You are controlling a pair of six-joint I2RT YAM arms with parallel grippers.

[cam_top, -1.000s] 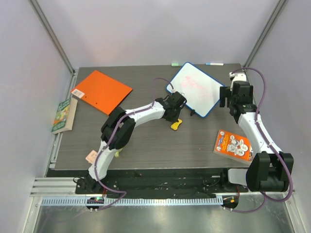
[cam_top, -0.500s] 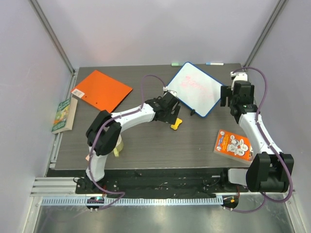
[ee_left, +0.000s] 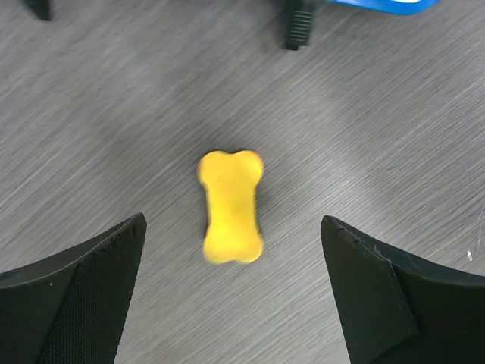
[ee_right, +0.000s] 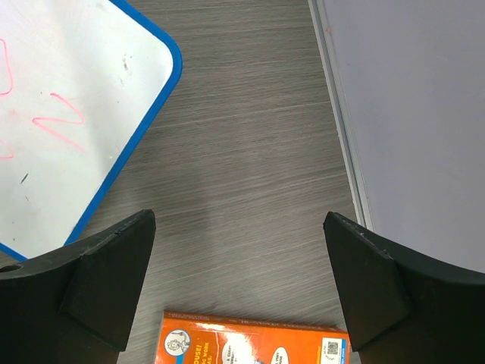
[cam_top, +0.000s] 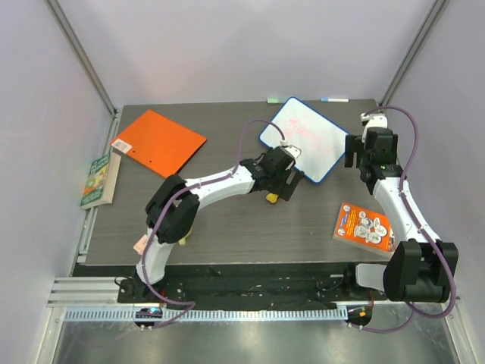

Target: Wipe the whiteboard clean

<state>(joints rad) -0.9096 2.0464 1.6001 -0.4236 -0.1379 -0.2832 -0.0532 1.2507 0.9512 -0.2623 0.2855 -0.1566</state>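
1. The whiteboard (cam_top: 305, 139) is lying flat on the far right part of the counter (cam_top: 227, 220), turned at a slant. Its blue rim is showing all round, and faint red marks are showing on its white face.
2. The left hand (ee_left: 233, 220) is hanging over the counter just beside the whiteboard's near edge. Its 2 fingers are standing wide apart and gripping nothing.
3. A yellow bone-shaped piece (ee_left: 231, 206) is lying on the counter directly below that hand, between the fingers and touching neither. A black clip (ee_left: 298, 26) is sitting beyond it, at the whiteboard's rim.
4. The right hand (ee_right: 239, 220) is hanging over bare counter just beside the whiteboard's right corner. Its fingers are also spread apart and holding nothing.
5. An orange booklet (cam_top: 364, 226) is lying near the right hand, toward the near edge and apart from the whiteboard.
6. An orange folder (cam_top: 159, 142) is lying at the far left, well apart from the whiteboard. A green book (cam_top: 97, 180) is resting at the counter's left edge.
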